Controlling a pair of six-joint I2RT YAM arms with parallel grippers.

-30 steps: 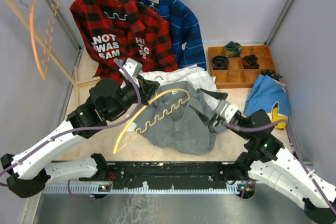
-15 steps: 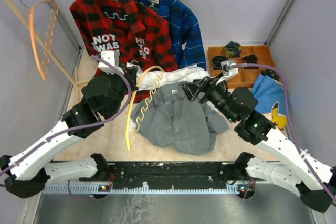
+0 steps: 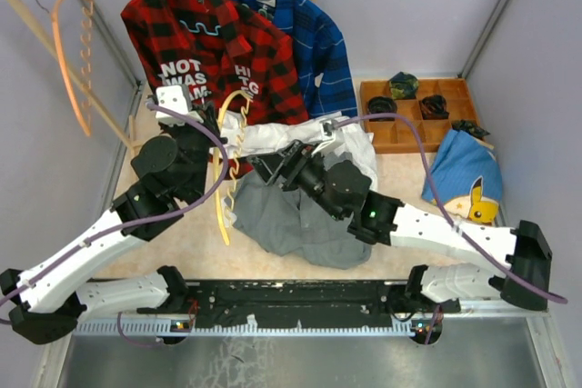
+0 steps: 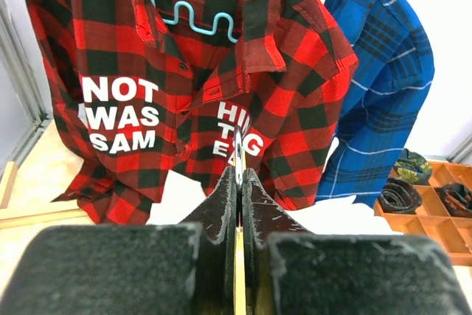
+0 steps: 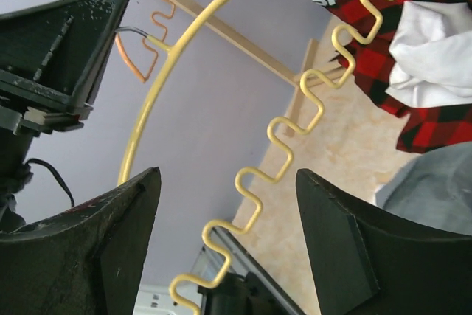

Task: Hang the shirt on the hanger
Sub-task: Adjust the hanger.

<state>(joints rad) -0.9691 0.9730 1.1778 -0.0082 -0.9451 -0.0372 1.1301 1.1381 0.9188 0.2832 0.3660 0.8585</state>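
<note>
- One hanger, pale yellow, pinched near its hook by the tightly closed left gripper; held level well above the table, wavy bar below.
- In the right wrist view, wavy bar of it showing between the two fingers of the right gripper, clear of both; jaws spread wide, nothing in them.
- Grey shirt heaped on the table under the right gripper and its forearm, just right of the hanger's near end; loose, in neither grip.
- Left arm reared up from its base, elbow bent, wrist aimed at the red-black plaid shirt hanging beyond it.
- Right arm stretched level and leftward across the heap, fingers pointed at the hanger.
- White shirt just beyond the right gripper; wooden tray well off to its right.
</note>
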